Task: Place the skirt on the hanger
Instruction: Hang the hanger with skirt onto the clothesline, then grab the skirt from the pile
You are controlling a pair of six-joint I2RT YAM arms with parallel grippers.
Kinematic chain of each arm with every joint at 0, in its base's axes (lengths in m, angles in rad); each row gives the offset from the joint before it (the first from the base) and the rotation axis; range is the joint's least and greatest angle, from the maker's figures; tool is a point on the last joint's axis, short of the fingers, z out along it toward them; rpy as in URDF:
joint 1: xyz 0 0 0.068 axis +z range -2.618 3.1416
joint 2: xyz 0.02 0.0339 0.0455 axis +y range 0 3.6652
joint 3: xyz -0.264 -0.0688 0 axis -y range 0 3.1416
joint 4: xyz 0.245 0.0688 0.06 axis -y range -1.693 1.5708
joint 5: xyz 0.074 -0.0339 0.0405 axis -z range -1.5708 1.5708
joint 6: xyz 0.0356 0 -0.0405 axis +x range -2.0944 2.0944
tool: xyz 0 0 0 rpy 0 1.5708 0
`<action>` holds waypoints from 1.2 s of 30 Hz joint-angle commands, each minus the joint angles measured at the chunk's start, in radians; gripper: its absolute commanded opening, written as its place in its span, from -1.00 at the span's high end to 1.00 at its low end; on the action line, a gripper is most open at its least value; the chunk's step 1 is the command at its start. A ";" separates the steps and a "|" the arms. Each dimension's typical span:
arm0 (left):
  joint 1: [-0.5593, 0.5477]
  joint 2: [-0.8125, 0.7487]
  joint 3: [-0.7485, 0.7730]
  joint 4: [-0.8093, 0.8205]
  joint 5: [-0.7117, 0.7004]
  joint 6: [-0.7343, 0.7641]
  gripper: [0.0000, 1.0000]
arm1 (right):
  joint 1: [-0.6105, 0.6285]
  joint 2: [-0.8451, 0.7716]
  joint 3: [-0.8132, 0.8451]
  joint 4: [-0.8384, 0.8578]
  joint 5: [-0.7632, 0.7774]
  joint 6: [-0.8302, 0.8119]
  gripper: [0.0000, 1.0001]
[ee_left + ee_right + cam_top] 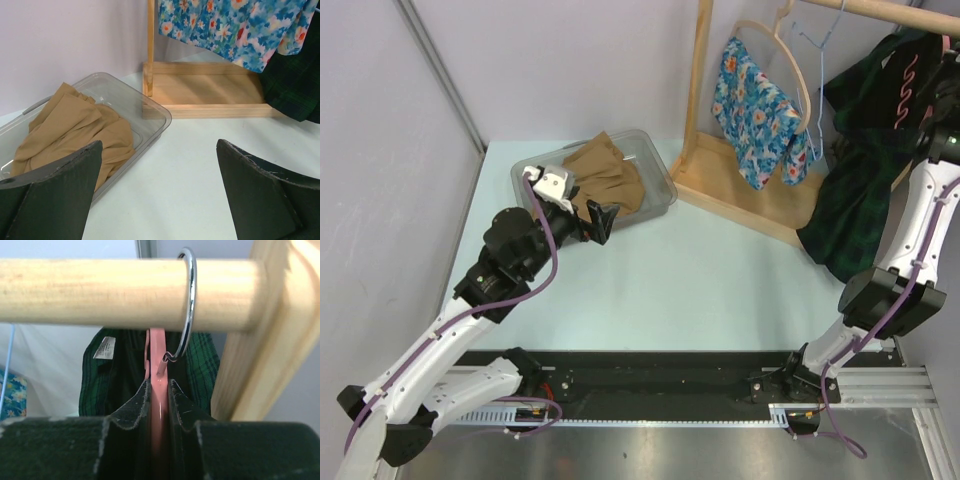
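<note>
A dark green plaid skirt (855,190) hangs from a pink hanger (908,85) at the right end of the wooden rail (880,8). In the right wrist view my right gripper (159,390) is shut on the pink hanger (157,347) just below its metal hook (190,300), which loops over the rail (100,290). The plaid skirt (202,365) hangs behind the fingers. My left gripper (598,218) is open and holds nothing. It hovers over the table beside a clear bin, its fingers (65,190) wide apart.
The clear bin (662,182) holds a tan garment (608,170) at the back left. A blue floral garment (755,100) hangs on a round wooden hanger (803,75), with a blue wire hanger (820,45) beside it. The rack's wooden base (740,190) lies on the table.
</note>
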 commanded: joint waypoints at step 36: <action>0.265 0.546 0.098 -0.490 -0.367 -0.410 -0.88 | 0.825 -0.618 -0.304 -0.219 0.034 -0.028 -0.98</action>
